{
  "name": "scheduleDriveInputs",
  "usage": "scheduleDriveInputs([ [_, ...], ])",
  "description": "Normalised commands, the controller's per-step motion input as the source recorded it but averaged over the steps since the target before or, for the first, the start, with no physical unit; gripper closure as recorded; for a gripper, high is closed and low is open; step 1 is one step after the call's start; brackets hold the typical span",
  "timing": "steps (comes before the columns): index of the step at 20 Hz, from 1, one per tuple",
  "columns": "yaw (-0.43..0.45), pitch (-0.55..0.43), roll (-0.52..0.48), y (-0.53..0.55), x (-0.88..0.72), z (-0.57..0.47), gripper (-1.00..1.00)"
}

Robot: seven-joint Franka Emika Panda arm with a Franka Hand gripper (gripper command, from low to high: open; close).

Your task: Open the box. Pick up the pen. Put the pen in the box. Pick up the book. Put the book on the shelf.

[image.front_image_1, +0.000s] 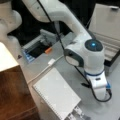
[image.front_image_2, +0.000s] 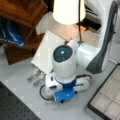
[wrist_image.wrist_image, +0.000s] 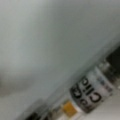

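Box lid up, compartments bare; fingers hidden, grip state unclear.

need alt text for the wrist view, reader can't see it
Very close wrist view, mostly filled by a pale grey-white surface. Along the lower right runs a slim pen, lying diagonally, with a white label printed in black letters and a small orange patch. The gripper's fingers are not visible here.
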Motion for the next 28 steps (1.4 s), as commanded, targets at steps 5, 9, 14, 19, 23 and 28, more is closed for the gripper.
scheduleDriveInputs([
  [5,0.082,-0.199,-0.044,-0.03,-0.21,-0.11,1.00],
  [9,0.080,-0.214,-0.053,-0.02,-0.24,-0.10,1.00],
  [14,0.095,-0.182,-0.056,-0.07,-0.35,-0.02,1.00],
  [19,0.069,-0.131,-0.040,-0.09,-0.39,0.07,1.00],
  [23,-0.017,-0.066,-0.017,-0.06,-0.34,0.13,1.00],
  [28,-0.175,0.006,-0.007,0.01,-0.27,0.18,1.00],
])
